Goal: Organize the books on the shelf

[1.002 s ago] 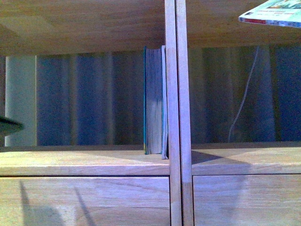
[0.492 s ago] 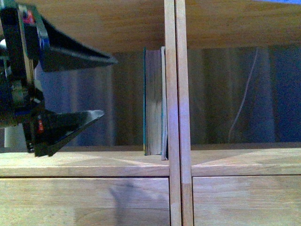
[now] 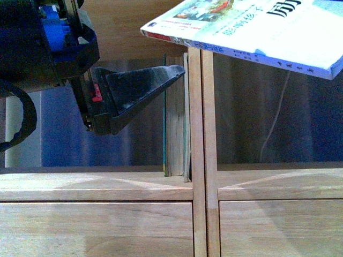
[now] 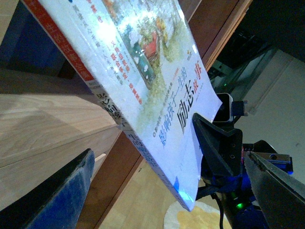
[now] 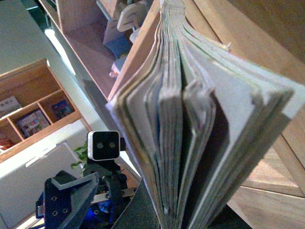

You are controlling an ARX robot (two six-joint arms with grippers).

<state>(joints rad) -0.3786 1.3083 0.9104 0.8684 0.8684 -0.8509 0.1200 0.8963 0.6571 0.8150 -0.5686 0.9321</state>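
The white paperback (image 3: 257, 32) hangs nearly flat, tilted, across the top of the front view, its red-marked spine end left of the central upright (image 3: 201, 134). My right gripper (image 5: 178, 217) is shut on it; the fanned page edges (image 5: 190, 119) hide the jaws. In the left wrist view the cover (image 4: 143, 81) runs down between the fingers of my open left gripper (image 4: 167, 191), touching neither. One left finger (image 3: 139, 88) points at the teal book (image 3: 174, 134). That book stands upright on the shelf (image 3: 96, 184), with a thin pale book (image 3: 187, 134) between it and the upright.
Plain drawer fronts (image 3: 96, 227) run below the shelf board. A white cable (image 3: 276, 123) hangs behind the open back of the right bay. A second wooden cubby unit (image 5: 33, 119) holding books stands across the room, and a pale rug (image 4: 190, 219) lies on the floor.
The paperback has come down and leftward into the front view, now reaching past the central upright. My left gripper has moved up and to the right, toward the standing books.
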